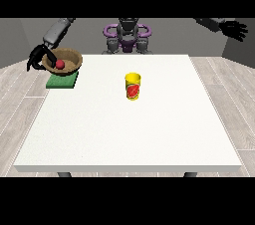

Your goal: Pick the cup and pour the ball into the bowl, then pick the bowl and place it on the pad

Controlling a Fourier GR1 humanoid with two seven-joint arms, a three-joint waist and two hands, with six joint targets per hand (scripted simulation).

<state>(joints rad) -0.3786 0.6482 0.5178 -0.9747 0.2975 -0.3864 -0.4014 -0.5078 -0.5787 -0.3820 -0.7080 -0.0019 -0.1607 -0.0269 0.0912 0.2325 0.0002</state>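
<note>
The hand at the view's left [38,59] is curling its fingers round the near rim of the brown bowl [69,58], and I am seeing the red ball [60,64] lying inside it. The bowl is sitting over the green pad [61,82] at the tabletop's [129,129] far corner. The yellow cup [132,86] is standing upright near the middle. The hand at the view's right [235,29] is hanging well off the tabletop with fingers spread.

bowl [68,59]: wood-look brown, matt | cup [132,86]: glossy yellow plastic | table [129,129]: matt white
</note>
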